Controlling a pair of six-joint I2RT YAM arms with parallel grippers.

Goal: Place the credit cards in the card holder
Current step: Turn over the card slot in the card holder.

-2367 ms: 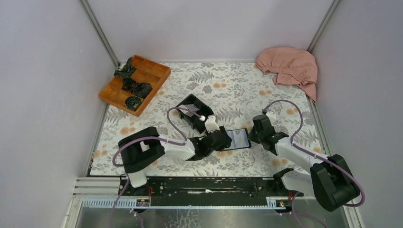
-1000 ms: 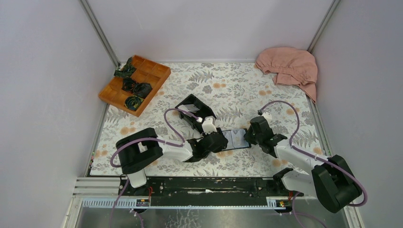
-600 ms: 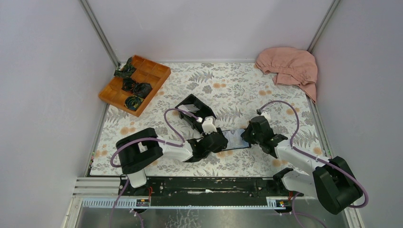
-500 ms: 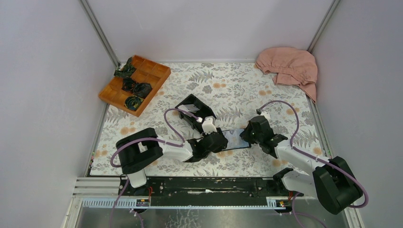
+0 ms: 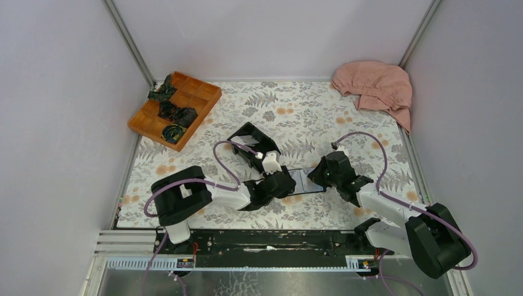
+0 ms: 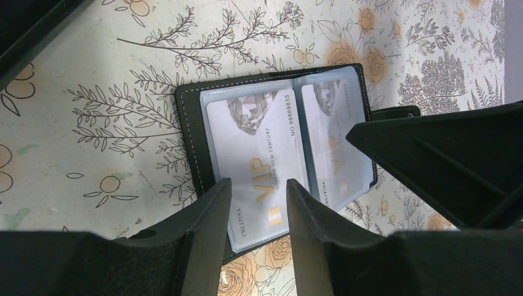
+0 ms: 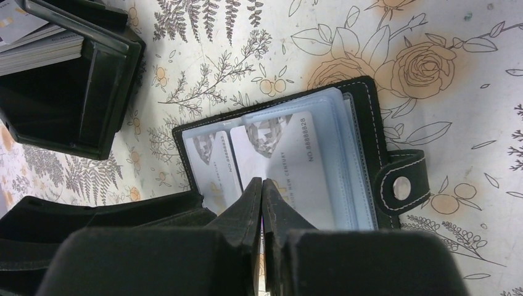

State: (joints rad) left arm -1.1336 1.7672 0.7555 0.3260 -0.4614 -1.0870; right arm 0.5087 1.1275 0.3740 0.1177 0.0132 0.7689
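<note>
The card holder (image 5: 304, 180) lies open on the floral table between my two grippers. In the left wrist view the card holder (image 6: 188, 123) holds one pale card (image 6: 256, 154) in its left pocket and another (image 6: 333, 139) in its right pocket. My left gripper (image 6: 259, 185) is open, its fingers straddling the near edge of the left card. My right gripper (image 7: 262, 182) is shut, its tips down on the card (image 7: 296, 160) in the clasp-side pocket. The clasp tab (image 7: 404, 185) sticks out at the right. More cards (image 7: 31, 43) lie stacked in the black box (image 7: 92, 92).
The rigid black box (image 5: 250, 145) stands just behind the left gripper (image 5: 285, 183). An orange compartment tray (image 5: 174, 108) with dark bundles is at the back left. A pink cloth (image 5: 376, 85) lies in the back right corner. The right gripper (image 5: 319, 173) partly covers the holder.
My right gripper has moved left onto the open card holder and now covers part of its right end from above. The left gripper has stayed at the holder's left edge.
</note>
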